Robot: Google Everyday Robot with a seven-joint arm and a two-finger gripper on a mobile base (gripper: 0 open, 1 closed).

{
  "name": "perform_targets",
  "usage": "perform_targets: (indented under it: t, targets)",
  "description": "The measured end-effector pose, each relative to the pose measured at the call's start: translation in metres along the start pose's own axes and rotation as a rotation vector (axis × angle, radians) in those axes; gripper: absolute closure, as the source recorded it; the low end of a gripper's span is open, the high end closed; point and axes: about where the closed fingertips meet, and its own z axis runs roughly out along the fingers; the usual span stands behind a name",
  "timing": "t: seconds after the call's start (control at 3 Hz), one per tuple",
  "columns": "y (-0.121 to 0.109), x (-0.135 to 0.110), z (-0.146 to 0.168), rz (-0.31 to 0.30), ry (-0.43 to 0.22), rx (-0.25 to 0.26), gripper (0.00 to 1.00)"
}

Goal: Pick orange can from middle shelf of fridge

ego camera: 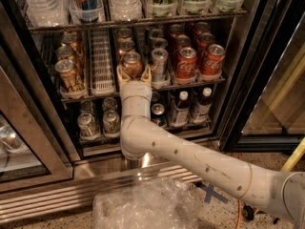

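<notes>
The fridge stands open in front of me. On its middle shelf the front orange can sits in the lane right of an empty white divider lane. My gripper reaches up into that lane from the white arm below. It is open, with one pale finger on either side of the can's lower body. More orange cans fill the far-left lane.
A slim silver can and red Coca-Cola cans stand right of the gripper. Cans and dark bottles sit on the rack below, water bottles above. Crumpled clear plastic lies on the floor before the steel grille.
</notes>
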Motion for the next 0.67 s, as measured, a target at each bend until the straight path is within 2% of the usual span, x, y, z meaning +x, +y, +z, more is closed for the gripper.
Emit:
perform_targets:
  t: [0.33,0.67]
  targets:
    - [-0.0006,0.001,0.0044,0.004,0.0,0.004,0.39]
    - [0.0014,0.0009,0.0028,0.004,0.0,0.004,0.59]
